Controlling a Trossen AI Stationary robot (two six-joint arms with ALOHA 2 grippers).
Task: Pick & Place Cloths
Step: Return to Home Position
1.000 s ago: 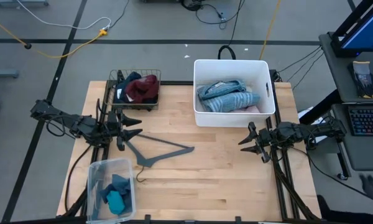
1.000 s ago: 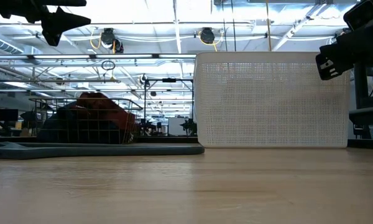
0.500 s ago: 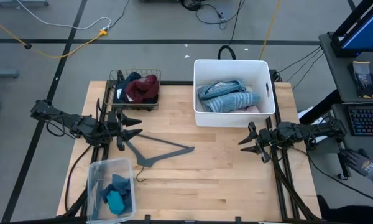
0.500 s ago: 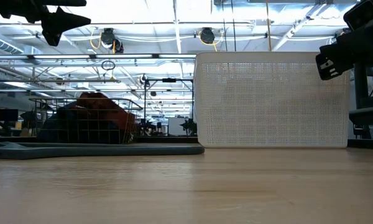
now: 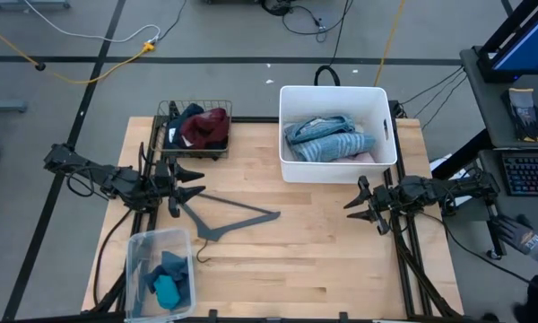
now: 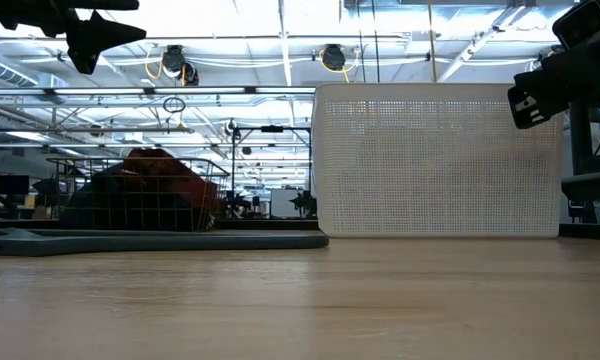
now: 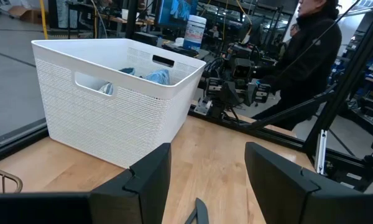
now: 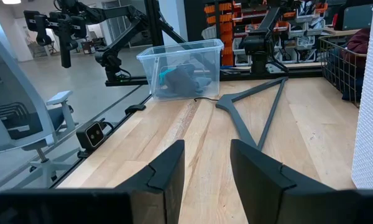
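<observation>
Pale wood table, bare of cloth. High view: the light blue striped shirt lies heaped in the white bin with a sliver of pink beside it. The maroon piece and dark navy piece sit in the wire basket. The slate-blue pieces and small teal piece are in the transparent bin. The grey hanger lies flat on the wood between the bins. The left gripper is at the left table edge, just beside the hanger's near end. The right gripper is at the right edge, in front of the white bin. Judgement: sorting looks done and both arms are standing still. What is left calls only for parking both arms clear of hanger and bins, the left one minding the hanger. Low view: both grippers hang high, off the wood, with nothing dangling from either. Left wrist view: its dark fingers stand moderately apart with nothing between them. The white bin is ahead, blue fabric showing over its rim, and a person in dark clothing is beyond the table. Right wrist view: its fingers are likewise parted and empty, looking across hanger and wood to the transparent bin.
</observation>
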